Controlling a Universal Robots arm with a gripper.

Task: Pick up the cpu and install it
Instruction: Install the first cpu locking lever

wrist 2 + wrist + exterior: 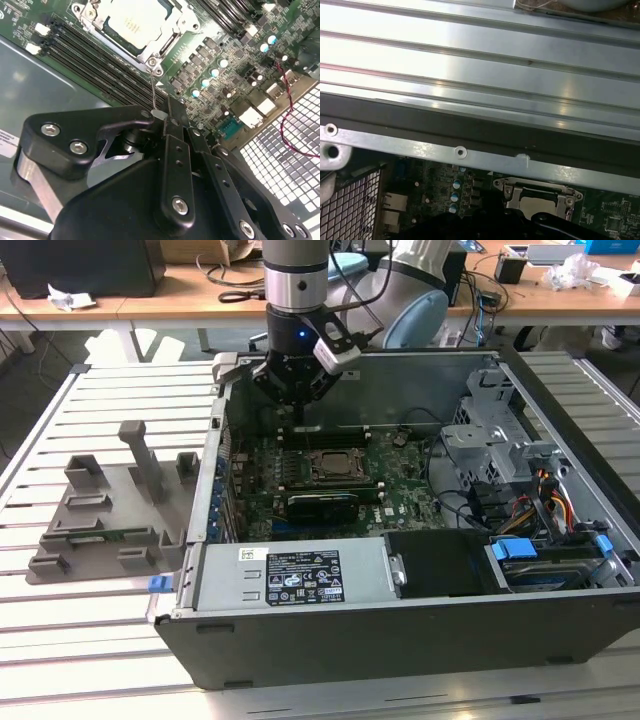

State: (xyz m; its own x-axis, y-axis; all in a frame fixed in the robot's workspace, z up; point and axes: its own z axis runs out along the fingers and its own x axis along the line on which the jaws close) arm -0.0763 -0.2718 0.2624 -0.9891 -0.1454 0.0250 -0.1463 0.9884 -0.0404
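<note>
We see the gripper (300,390) hanging over the back part of an open computer case (400,640) that lies on a slatted metal table (120,390), the arm coming down from above in the exterior view. In the second wrist view the gripper (167,117) has its black fingers (175,165) drawn close together, and a thin wire lever (154,92) rises toward them from the corner of the socket frame (167,42); we cannot tell for certain whether the fingers truly clamp it or it merely stands beside them. The cpu (134,24) lies flat inside that socket, its silver-grey top plate facing up, ringed by the metal frame, and the same chip shows in the exterior view as a pale square (333,462) in the middle of the green motherboard (400,500). Beside the socket run the dark memory slots (85,57), and on its other side stands a cluster of small capacitors (212,75). In the first wrist view we look across the socket frame toward the case's side wall (460,152), with the table's slats just beyond it. To the exterior view's left of the case, well apart from the gripper, sits a grey plastic holder tray (110,515). A wooden desk (180,290) stands behind the table.
</note>
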